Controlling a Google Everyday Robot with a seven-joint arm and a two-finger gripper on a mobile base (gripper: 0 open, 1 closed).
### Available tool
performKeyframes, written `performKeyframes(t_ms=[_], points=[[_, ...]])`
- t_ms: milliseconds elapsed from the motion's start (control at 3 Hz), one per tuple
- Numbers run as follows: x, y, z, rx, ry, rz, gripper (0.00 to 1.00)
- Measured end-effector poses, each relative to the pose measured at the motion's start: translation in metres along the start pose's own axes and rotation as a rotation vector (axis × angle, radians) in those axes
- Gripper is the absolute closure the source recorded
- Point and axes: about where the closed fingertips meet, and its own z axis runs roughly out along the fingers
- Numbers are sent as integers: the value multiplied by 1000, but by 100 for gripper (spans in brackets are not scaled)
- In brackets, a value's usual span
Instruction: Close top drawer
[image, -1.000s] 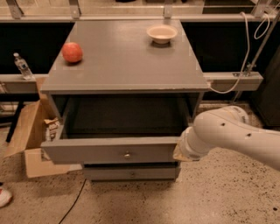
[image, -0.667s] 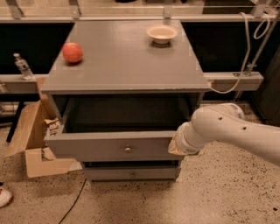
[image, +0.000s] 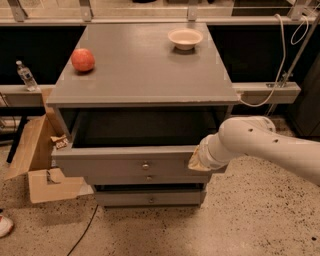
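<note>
Speckled floor, grey cabinet (image: 145, 80) in the middle, apple (image: 83, 59) and bowl (image: 185, 38) on top, cardboard box (image: 35, 157) at its left. Top drawer (image: 110, 164) stands partway out, approx. half its depth showing. Gripper (image: 196, 161) sits against the right end of the drawer front, well right of the knob (image: 145, 166); open or closed: can't tell. Step in hand, by my reading: the push-in. Next move needs a straight shove toward the cabinet; an off-centre push may skew the drawer.
</note>
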Motion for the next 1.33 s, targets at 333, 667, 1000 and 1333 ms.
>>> performKeyframes(t_ms=[333, 667, 1000, 1333], points=[[0, 1, 0, 1, -1, 0, 100], [-10, -26, 10, 50, -60, -17, 100], [-11, -28, 10, 56, -67, -19, 100], [-21, -52, 17, 94, -112, -27, 100]])
